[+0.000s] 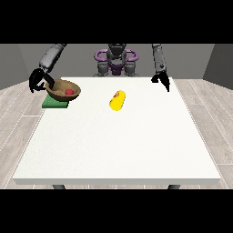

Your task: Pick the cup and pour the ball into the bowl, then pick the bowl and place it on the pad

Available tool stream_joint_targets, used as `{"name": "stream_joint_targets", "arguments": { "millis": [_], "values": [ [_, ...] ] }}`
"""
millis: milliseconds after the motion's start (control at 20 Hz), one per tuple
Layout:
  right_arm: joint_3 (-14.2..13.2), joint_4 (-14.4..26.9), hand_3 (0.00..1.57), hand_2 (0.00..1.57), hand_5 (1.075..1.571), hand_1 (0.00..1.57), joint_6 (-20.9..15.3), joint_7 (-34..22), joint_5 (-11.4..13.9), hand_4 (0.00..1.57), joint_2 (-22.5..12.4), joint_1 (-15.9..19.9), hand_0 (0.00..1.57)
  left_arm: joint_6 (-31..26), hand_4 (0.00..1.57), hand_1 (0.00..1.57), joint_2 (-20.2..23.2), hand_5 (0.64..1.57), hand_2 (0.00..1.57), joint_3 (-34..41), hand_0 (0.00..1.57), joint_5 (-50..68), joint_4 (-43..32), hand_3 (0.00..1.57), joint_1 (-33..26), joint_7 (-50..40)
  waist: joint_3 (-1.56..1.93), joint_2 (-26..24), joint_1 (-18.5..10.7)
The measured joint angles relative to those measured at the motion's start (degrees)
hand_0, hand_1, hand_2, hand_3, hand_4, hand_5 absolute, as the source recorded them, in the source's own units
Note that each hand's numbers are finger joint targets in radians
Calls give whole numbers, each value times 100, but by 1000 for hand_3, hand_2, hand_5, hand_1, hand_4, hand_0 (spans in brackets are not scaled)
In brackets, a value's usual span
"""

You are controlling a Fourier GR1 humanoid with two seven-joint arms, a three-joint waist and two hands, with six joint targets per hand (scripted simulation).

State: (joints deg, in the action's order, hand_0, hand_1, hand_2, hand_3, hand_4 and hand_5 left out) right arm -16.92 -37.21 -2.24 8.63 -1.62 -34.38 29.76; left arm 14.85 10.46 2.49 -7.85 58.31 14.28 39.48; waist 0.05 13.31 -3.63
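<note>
A brown bowl point(63, 89) is held tilted above the green pad point(55, 103) at the table's left, with a red ball point(69, 91) inside it. The hand at the view's left point(40, 81) is at the bowl's left rim, its fingers curled round that rim. A yellow cup point(118, 100) lies on its side near the table's middle, apart from both hands. The hand at the view's right point(162, 80) hangs over the table's far right edge, fingers pointing down and relaxed, holding nothing.
The white table point(118, 145) stretches wide toward the camera, its front edge near the bottom. The robot's torso point(116, 61) stands behind the far edge. Wooden floor surrounds the table.
</note>
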Motion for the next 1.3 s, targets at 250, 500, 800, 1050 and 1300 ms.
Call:
{"name": "stream_joint_targets", "arguments": {
  "millis": [250, 500, 800, 1050, 1300],
  "values": [
    [-282, 581, 0, 1571, 1571, 1571, 74, 851, 67, 1198, -539, 85, 1571, 120, 1007, 0, -21, 1435, 0, -70, 0, -78, 589, 0, 118, 32, 6, 701, -165],
    [-630, 1231, 0, 1571, 1548, 1571, 464, 1171, -124, 903, -973, 346, 1571, 133, 989, 0, 51, 1433, 0, -165, 0, -141, 1409, 0, -70, -257, 12, 1005, -229],
    [-1118, 1721, 346, 770, 1557, 1134, 902, 1009, -625, 0, -1100, 694, 1134, 123, 996, 0, 34, 1436, 0, -212, 0, -123, 1964, 0, -419, -295, 12, 1194, -224],
    [-974, 1890, 0, 74, 1437, 0, 1017, 779, -491, 0, -1205, 794, 0, 62, 965, 0, -6, 1416, 0, -270, 0, -108, 2264, 0, -498, -394, 5, 1340, -265],
    [-1042, 2026, 0, 0, 1326, 0, 1440, 577, -580, 124, -1507, 839, 0, 76, 965, 0, -236, 1416, 0, -446, 0, -90, 2527, 0, -958, -337, 5, 1219, -153]
  ]
}}
